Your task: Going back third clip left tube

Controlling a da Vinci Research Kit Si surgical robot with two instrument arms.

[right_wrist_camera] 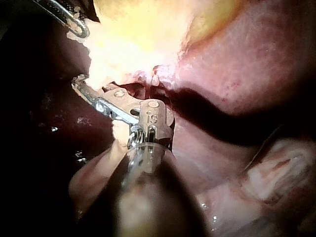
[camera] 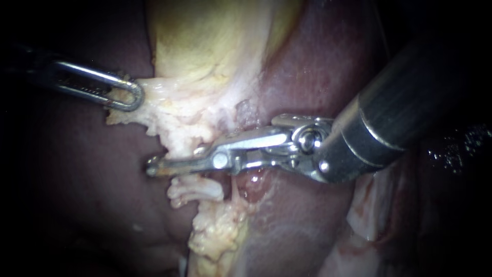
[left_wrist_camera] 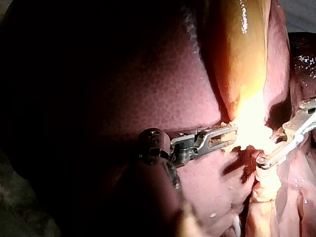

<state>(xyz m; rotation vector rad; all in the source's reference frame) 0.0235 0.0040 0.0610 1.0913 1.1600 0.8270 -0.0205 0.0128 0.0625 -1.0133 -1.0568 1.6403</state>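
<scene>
Two instruments meet here: the left instrument (camera: 129, 95) has its jaws clamped on the pale tissue (camera: 177, 105). The right instrument (camera: 152, 166) has its jaws around a thin pale tube (camera: 235, 188).

Right instrument (camera: 154, 166) polished metal; left instrument (camera: 134, 95) likewise; liver (camera: 307, 72) smooth w/ wet gloss; fat (camera: 215, 241) lumpy, matt

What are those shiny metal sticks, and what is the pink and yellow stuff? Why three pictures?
The sticks are a surgical robot's two thin instruments, working on a pig's liver (dark red) and gallbladder (yellow). One picture comes from a small camera close to the tissue; the other two come from cameras on each instrument's arm. The left instrument has its jaws shut on a flap of pale tissue. The right instrument reaches across the same pale tissue.
</scene>
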